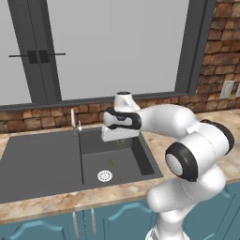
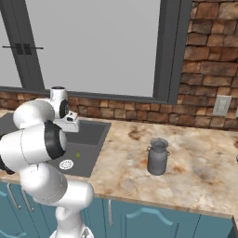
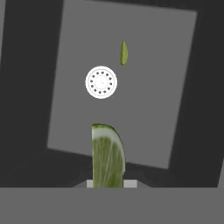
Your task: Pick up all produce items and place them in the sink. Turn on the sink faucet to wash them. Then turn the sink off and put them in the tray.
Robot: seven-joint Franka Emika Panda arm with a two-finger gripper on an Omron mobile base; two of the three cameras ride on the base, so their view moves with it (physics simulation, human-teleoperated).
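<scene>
I have my hand (image 1: 120, 142) clenched on a green, lime-like wedge (image 3: 107, 155), the second produce piece, and I am holding it above the deep basin half of the sink (image 1: 42, 161). In the hand view the wedge stands up between my fingertips with its pale cut face toward the camera, and below it lie the basin floor, the white round drain (image 3: 101, 82) and the first produce piece (image 3: 124, 53), a slim yellow-green sliver resting just beside the drain. In the left base view that sliver (image 1: 110, 163) sits near the middle of the basin floor, a little toward the back wall from the drain (image 1: 105, 176). The step in hand, as I judge it, is dropping this wedge into the basin. To do it well I would stay over bare floor, well inside the basin walls, and come down lower before letting go, so the small piece neither bounces out nor lands on the sliver. I would part my fingers only when steady, then lift straight up. The faucet (image 1: 73, 119) stands at the sink's back edge, beside the divide between drainboard and basin, so I should keep my wrist away from its lever until both pieces are lying in the basin.
</scene>
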